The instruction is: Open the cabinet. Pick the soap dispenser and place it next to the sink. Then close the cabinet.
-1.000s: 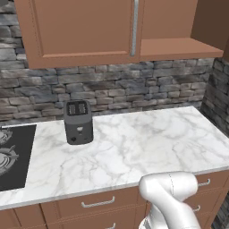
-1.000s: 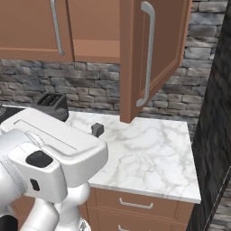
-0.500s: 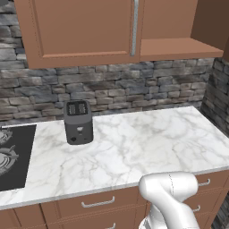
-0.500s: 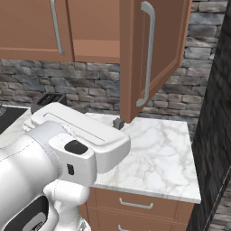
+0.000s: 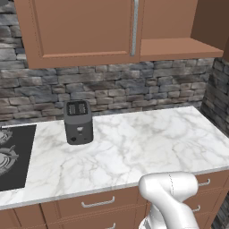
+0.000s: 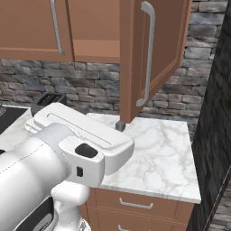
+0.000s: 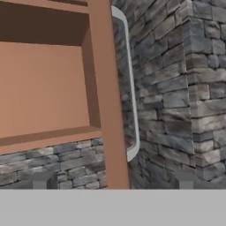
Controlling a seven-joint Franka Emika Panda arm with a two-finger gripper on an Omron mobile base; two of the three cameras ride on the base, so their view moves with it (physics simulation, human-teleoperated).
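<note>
A white marble worktop (image 5: 134, 147) runs along the stone wall, above wooden drawers. A dark toaster (image 5: 78, 121) stands upright on it at about 10 o'clock, close to the wall. A black hob (image 5: 13, 156) is set into the worktop at 9 o'clock, just beside the toaster, apart from it.

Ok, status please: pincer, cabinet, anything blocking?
Pincer open, empty. Cabinet: right door swung open, its edge right ahead. Soap dispenser not spotted.

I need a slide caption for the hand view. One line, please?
Open gripper straddling the edge of the cabinet's open door.
</note>
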